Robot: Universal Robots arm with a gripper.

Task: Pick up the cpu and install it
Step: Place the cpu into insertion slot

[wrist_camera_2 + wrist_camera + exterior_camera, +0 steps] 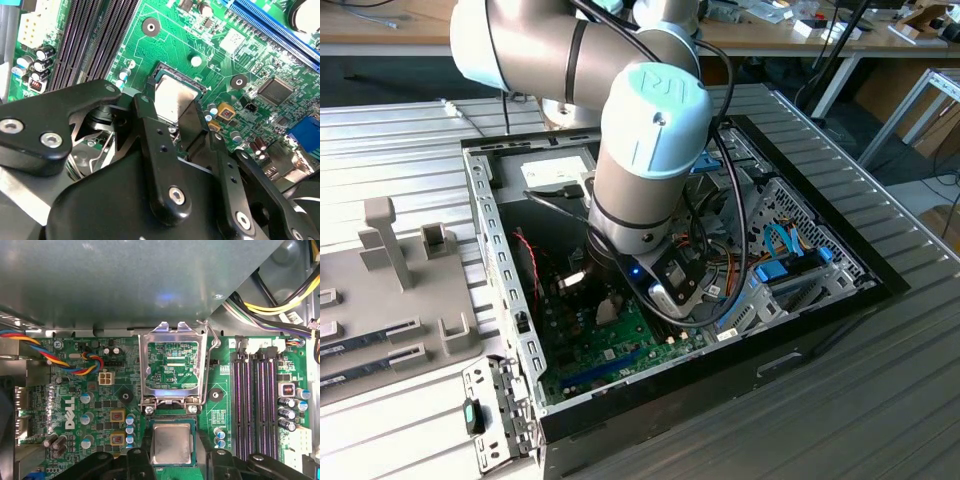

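Cpu (172, 443): silver-topped chip, lying in its socket on the green motherboard (225, 400), as I read it. Gripper (172, 460): fingers (157, 160) straddle the chip narrowly; whether they grip it I cannot tell. Socket frame (172, 365): hinged open, clearing access.

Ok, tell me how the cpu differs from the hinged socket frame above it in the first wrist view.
The cpu is a solid square with a shiny silver top; the hinged socket frame is an open metal border with green board showing through its middle. The cpu lies flat in the socket between the black fingers; the frame is swung open, clear of it. Both are bare silver metal.
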